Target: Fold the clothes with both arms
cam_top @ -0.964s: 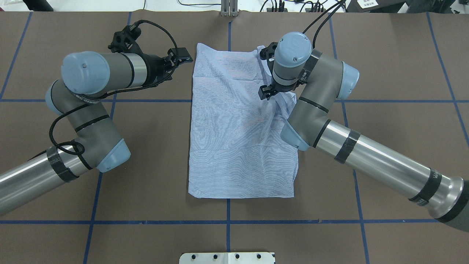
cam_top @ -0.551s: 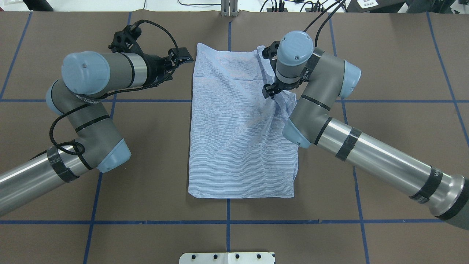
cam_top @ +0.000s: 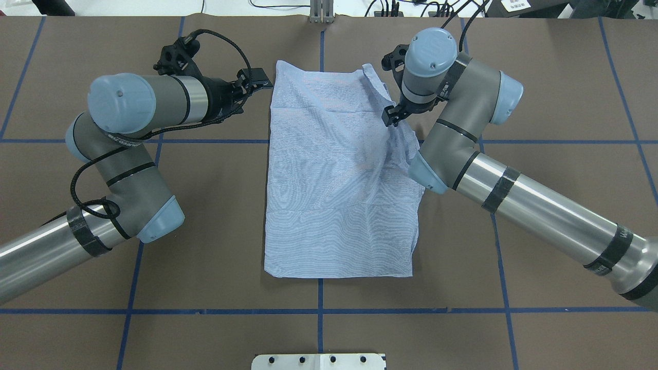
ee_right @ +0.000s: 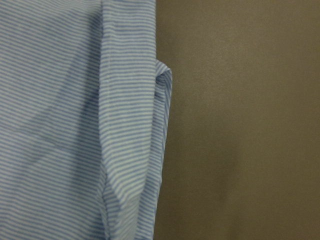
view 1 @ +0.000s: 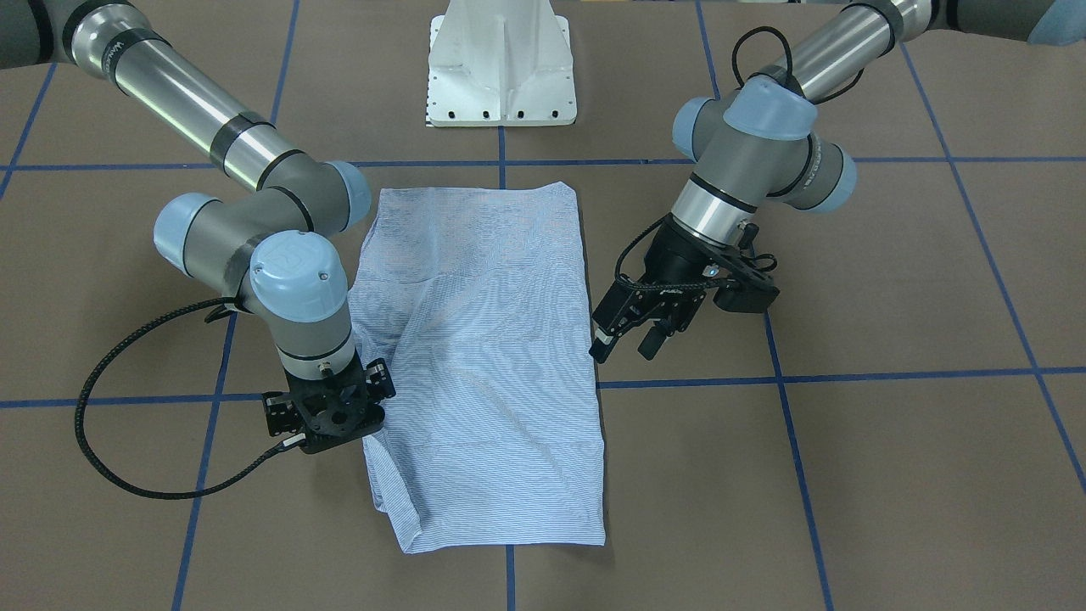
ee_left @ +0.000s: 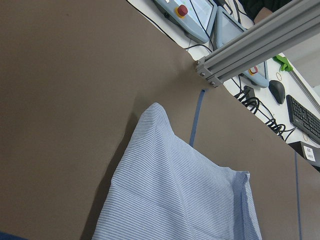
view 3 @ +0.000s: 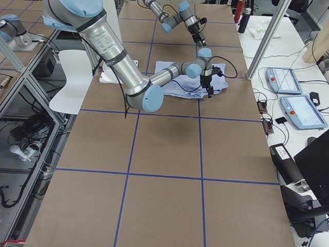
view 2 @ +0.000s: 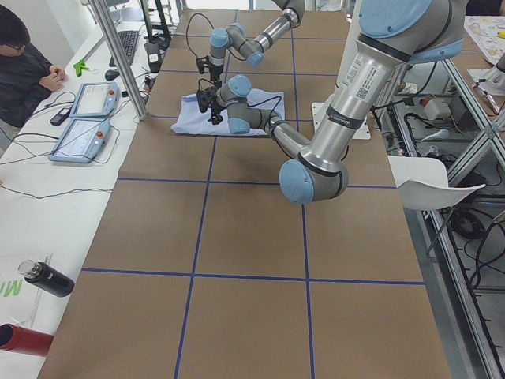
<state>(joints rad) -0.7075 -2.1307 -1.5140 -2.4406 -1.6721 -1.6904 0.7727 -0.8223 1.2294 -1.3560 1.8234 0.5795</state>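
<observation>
Overhead exterior shows the shirt lying flat mid-table as a folded rectangle, over a crossing of blue tape lines on the brown table; its collar, buttons and pocket cannot be made out, only fine stripes and creases; along its right side the cloth bunches into a raised ridge that runs up to the right gripper, which points down over that edge; whether its fingers pinch the cloth I cannot tell, since the wrist hides them in the front-facing view and they are too small from above; the right wrist camera gives only a doubled striped edge beside bare table; the left gripper hangs just beside the shirt's opposite edge, toward the end far from the robot, clear of the cloth, its two fingers spread apart and holding nothing; the left wrist camera looks across that corner toward an aluminium post and teach pendants past the table's edge; both side views show shirt and grippers far off and tiny.
</observation>
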